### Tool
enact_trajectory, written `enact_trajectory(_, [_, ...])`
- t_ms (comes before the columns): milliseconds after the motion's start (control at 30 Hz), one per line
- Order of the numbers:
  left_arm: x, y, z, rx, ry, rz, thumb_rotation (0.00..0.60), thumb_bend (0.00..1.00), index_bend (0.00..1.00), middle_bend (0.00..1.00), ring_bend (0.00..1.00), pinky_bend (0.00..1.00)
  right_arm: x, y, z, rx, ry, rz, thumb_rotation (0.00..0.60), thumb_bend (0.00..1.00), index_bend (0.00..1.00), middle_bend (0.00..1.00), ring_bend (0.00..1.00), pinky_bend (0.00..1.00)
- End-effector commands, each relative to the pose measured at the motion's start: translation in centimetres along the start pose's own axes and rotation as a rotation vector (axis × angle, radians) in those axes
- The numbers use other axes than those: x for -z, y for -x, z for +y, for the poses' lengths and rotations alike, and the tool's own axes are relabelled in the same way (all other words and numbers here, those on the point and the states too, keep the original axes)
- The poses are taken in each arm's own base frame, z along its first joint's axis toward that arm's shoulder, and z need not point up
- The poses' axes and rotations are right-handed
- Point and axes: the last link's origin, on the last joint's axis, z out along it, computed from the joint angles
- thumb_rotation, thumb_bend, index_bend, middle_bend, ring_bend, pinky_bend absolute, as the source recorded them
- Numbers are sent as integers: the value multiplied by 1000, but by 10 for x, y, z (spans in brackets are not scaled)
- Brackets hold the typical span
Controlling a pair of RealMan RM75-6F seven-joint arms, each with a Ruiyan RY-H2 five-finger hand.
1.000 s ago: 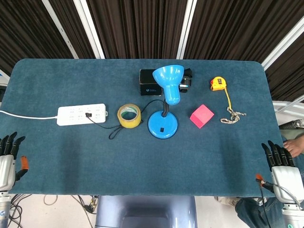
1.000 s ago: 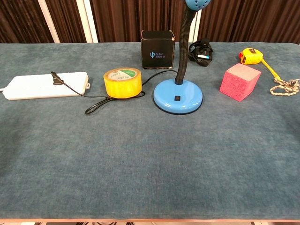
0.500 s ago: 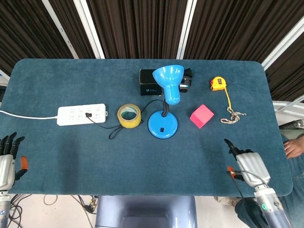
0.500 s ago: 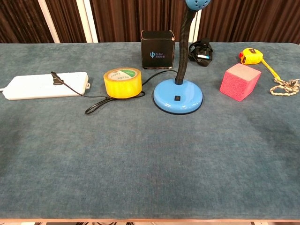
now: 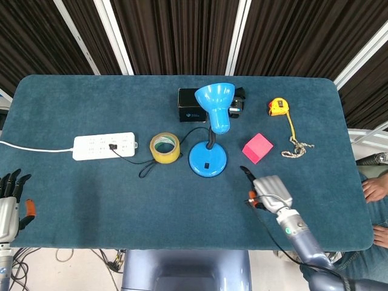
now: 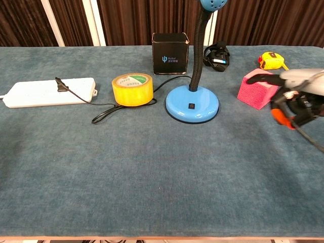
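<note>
The right hand (image 5: 270, 189) holds nothing; its dark fingers (image 5: 247, 174) are curled in except the index finger, which is stretched out, pointing toward 11 o'clock, above the cloth and touching no object. The lamp (image 5: 208, 159) has its round blue base just off the fingertips at 10 o'clock, and the pink block (image 5: 257, 148) sits near the hand at 12 o'clock; in the chest view the hand (image 6: 298, 93) overlaps the block (image 6: 255, 91). Beyond the block at 1 o'clock lie the tape measure (image 5: 278, 107) and its knotted cord (image 5: 296, 147). Behind the lamp stands a black box (image 5: 189, 105). At 9 o'clock from the lamp base is a yellow tape roll (image 5: 165, 147), and further that way a white power strip (image 5: 103, 146) with the lamp's plug in it. The left hand (image 5: 8, 205) hangs off the table (image 5: 91, 200) at its left near corner, empty, fingers straight and slightly apart, pointing to 12 o'clock.
</note>
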Motion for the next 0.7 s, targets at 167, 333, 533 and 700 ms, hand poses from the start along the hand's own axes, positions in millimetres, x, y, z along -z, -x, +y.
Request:
enact_trajectory(167, [0, 0, 0, 2, -1, -5, 600, 637, 145, 23, 0, 0, -28, 14, -34, -14, -27, -44, 600, 644, 0, 612, 744, 740])
enact_trajectory(333, [0, 0, 0, 4, -2, -8, 600, 637, 145, 23, 0, 0, -41, 20, -48, -14, -30, -60, 600, 644, 0, 612, 744, 771])
enact_trajectory(533, [0, 0, 0, 7, -2, -8, 600, 637, 144, 22, 0, 0, -58, 27, -59, -28, -15, -83, 600, 644, 0, 612, 745, 809])
enact_trajectory(700, [0, 0, -1, 10, -2, -7, 600, 637, 144, 22, 0, 0, -69, 32, -61, -28, 6, -102, 600, 644, 0, 612, 745, 836])
